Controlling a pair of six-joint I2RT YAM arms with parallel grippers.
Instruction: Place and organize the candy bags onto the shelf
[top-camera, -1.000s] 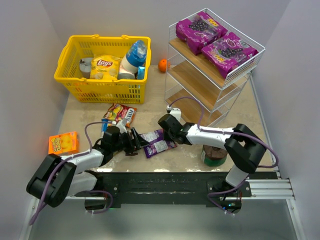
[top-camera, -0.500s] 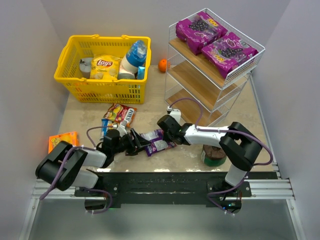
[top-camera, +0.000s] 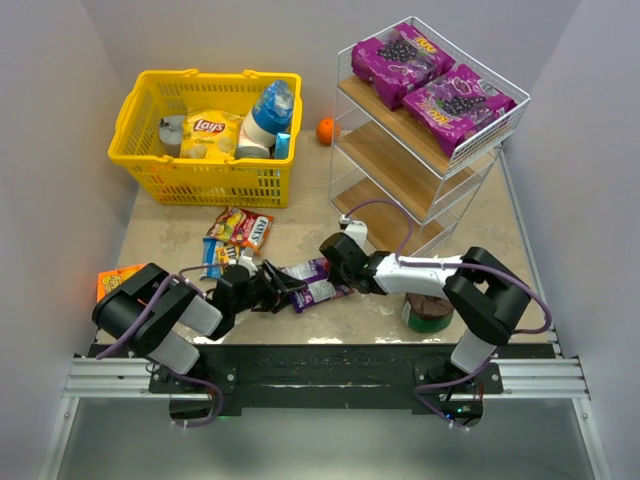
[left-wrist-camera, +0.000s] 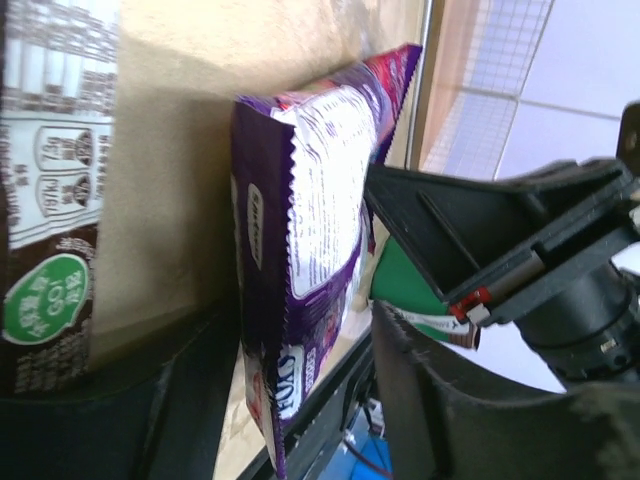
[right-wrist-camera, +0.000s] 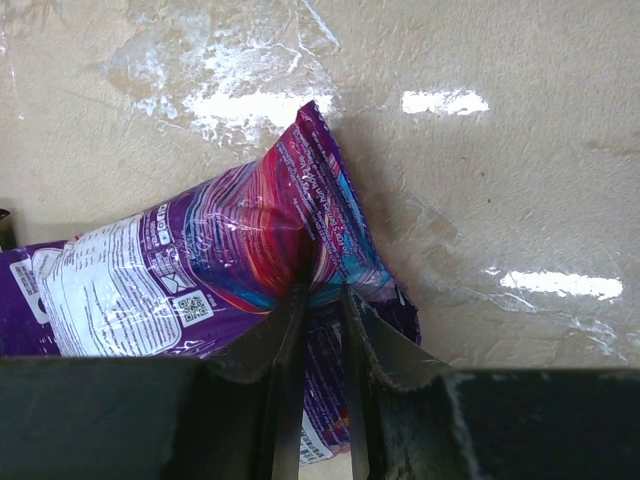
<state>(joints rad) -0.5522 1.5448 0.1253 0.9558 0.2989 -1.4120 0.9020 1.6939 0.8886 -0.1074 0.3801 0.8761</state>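
A: Jaws: the right gripper (right-wrist-camera: 322, 292) nipped tight on a fold of the small purple packet (right-wrist-camera: 190, 260).
B: And the left gripper (left-wrist-camera: 300, 345) gapes astride its other end; packet on the table (right-wrist-camera: 520, 130), short of the shelf (top-camera: 385, 155).

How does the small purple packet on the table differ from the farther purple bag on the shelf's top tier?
The packet is far smaller than the bag. The packet is down on the table, white back label showing; the bag rests on the shelf, showing dark round candies. The right gripper pinches the packet; nothing touches the bag. Both are glossy purple.
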